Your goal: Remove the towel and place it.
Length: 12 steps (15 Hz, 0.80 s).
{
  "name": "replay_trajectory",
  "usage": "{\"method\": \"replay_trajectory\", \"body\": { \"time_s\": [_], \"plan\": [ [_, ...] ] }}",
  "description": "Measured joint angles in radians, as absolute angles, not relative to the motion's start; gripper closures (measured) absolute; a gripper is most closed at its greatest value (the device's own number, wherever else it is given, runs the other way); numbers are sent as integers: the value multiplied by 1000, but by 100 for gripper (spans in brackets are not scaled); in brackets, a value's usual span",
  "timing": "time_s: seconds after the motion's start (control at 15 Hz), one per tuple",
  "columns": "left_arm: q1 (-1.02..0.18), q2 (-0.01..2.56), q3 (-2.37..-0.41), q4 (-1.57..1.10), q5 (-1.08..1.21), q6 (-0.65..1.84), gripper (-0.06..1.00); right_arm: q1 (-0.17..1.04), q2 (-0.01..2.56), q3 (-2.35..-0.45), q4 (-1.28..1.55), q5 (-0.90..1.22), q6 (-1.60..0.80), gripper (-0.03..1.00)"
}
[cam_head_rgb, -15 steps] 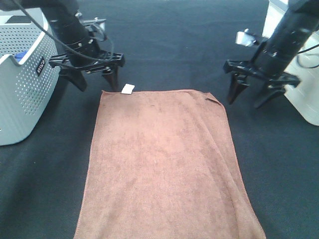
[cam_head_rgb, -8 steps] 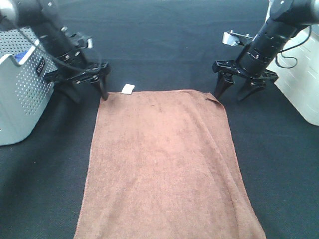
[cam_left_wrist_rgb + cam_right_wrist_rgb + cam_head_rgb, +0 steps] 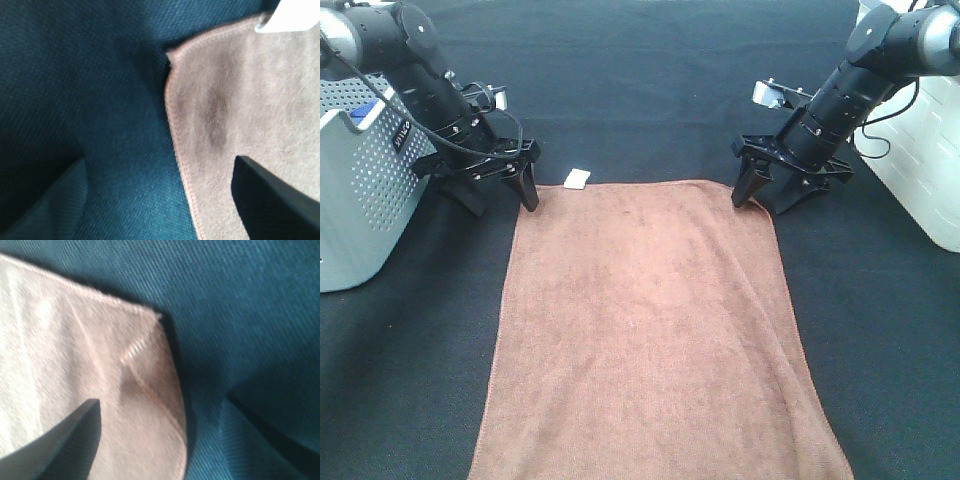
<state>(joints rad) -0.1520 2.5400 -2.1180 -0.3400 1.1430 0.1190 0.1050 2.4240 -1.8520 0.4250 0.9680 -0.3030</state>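
Observation:
The brown towel lies flat on the dark table, its white tag at the far left corner. My left gripper is open and low at that corner. In the left wrist view the left gripper straddles the towel's side edge, one finger over cloth and one over the table, with the tag beyond. My right gripper is open at the far right corner. In the right wrist view the right gripper straddles the towel's slightly folded corner. Neither gripper holds anything.
A grey perforated basket stands at the left edge, close to the left arm, with a small blue item at its rim. A white container stands at the right edge behind the right arm.
Both grippers have come down and in toward the towel's far corners, jaws still open. The right gripper moved left to the corner. The towel has not moved.

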Motion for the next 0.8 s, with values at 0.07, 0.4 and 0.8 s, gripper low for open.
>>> {"method": "replay_trajectory", "body": {
  "time_s": [0.07,0.4,0.8],
  "plan": [
    [-152,2541,-2118,-345,1142,121,19,105,2429,-1854,434,963,-303,30],
    [-192,2547,-2118,-421,1044,146,19,171,2455,-1866,478,821,-314,30],
    [-221,2555,-2118,-429,1011,148,39,209,2468,-1875,475,769,-328,36]
  ]
}}
